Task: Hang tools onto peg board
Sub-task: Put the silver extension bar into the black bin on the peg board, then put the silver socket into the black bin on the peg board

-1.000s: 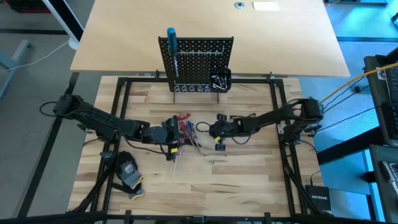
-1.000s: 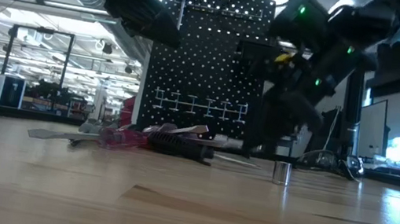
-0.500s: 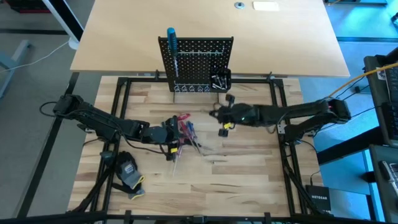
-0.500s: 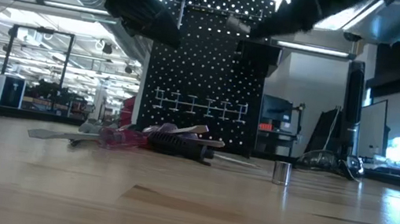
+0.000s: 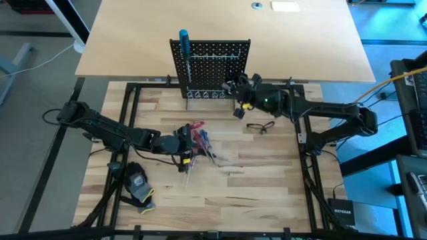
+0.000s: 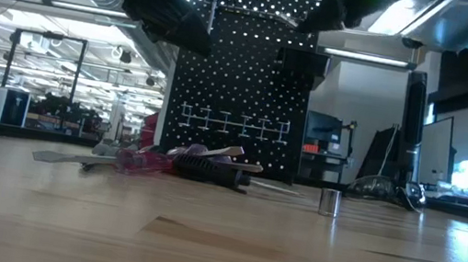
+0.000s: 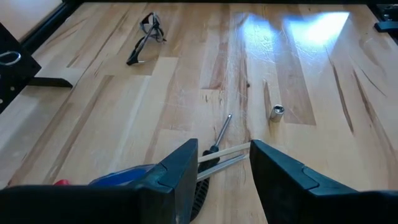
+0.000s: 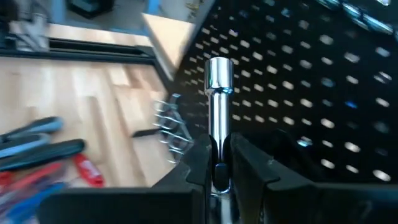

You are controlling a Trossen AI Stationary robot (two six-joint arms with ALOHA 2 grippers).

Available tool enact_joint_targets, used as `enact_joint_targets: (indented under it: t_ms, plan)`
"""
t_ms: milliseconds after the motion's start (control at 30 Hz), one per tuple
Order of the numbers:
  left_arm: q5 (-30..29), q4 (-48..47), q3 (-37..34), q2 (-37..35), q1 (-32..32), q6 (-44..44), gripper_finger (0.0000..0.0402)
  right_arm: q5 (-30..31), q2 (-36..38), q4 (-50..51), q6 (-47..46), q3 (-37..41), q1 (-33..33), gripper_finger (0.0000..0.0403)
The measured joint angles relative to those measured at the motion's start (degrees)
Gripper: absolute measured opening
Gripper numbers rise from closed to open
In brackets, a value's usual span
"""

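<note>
Worktop (image 5: pixel 267 193) | your right claw (image 8: pixel 216 163) pinches a silver bit (image 8: pixel 219 93) upright just before the peg board (image 5: pixel 212 63) | left claw (image 7: pixel 224 163) gapes over the tool pile (image 5: pixel 199 141) mid-worktop.

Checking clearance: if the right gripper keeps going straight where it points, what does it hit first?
Most likely the black perforated peg board. The right gripper, shut on a silver socket bit, points at its face, though depth is unclear.
</note>
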State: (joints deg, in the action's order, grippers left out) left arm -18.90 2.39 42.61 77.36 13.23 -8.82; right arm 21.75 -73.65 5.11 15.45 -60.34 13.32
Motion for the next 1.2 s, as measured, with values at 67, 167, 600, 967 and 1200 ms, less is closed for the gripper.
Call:
enact_joint_targets:
  t_ms: [67, 167, 600, 967, 1200]
  plan:
    - [0.00, -0.02, 0.00, 0.00, 0.00, 0.00, 0.0136, 0.11, 0.00, 0.94, -0.23, 0.00, 1.73, 0.0047]
    - [0.02, -0.02, 0.00, 0.00, 0.00, 0.01, 0.0136, 0.09, 0.00, 3.45, -1.90, 0.00, 3.75, 0.0047]
    - [0.00, 0.00, 0.00, 0.02, 0.00, 0.00, 0.0136, -0.30, 0.00, 8.32, -4.20, 0.00, 5.08, 0.0047]
    - [0.00, 0.00, 0.00, 0.04, 0.00, 0.00, 0.0136, 1.21, 0.00, 8.41, -4.72, 0.00, 5.08, 0.0093]
    - [0.00, 0.00, 0.00, 0.04, 0.00, 0.00, 0.0136, -0.25, 2.08, 8.41, -4.51, 0.00, 4.12, 0.0167]
